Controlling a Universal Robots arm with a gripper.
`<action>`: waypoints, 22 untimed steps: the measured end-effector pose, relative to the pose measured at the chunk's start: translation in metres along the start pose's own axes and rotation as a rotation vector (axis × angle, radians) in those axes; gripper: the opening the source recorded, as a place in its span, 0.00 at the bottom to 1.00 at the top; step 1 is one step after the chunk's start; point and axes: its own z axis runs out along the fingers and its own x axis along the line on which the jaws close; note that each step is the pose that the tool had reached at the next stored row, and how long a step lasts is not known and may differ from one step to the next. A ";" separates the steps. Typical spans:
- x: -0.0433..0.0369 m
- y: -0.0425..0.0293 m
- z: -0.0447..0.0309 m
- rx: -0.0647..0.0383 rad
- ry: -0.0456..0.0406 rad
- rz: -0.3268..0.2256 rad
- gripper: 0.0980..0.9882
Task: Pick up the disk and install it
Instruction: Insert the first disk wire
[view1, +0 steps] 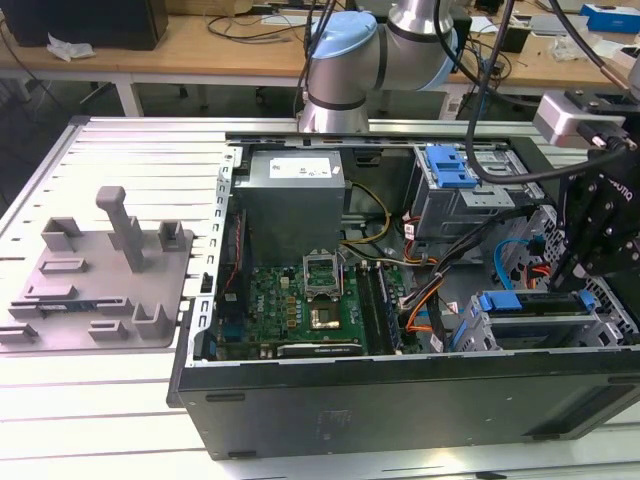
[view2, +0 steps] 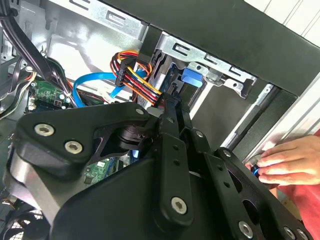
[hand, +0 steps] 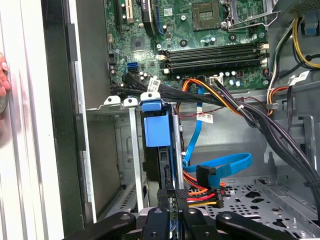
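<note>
Disk (hand: 161, 167) stood on edge in the drive cage (hand: 112, 105), its blue carrier frame (hand: 156, 127) at the end away from the gripper (hand: 173, 196) and cables (hand: 220, 162) just beside it. As far as we could judge, the gripper was pinched narrow on the disk's near edge. We reckoned the disk dense, rigid and shock-shy, its bare metal slick. It seemed best held across the stiff side edges or the frame, clear of circuit board and connector. A person's hand (view2: 287, 162) was at the table's edge, apart from the case (hand: 60, 125).
</note>
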 end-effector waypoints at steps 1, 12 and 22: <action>0.0000 0.0000 0.0002 0.000 0.0000 0.000 0.07; 0.0000 -0.0001 0.0039 0.000 0.0000 0.000 0.07; -0.0005 -0.0010 0.0089 0.000 0.0003 0.000 0.07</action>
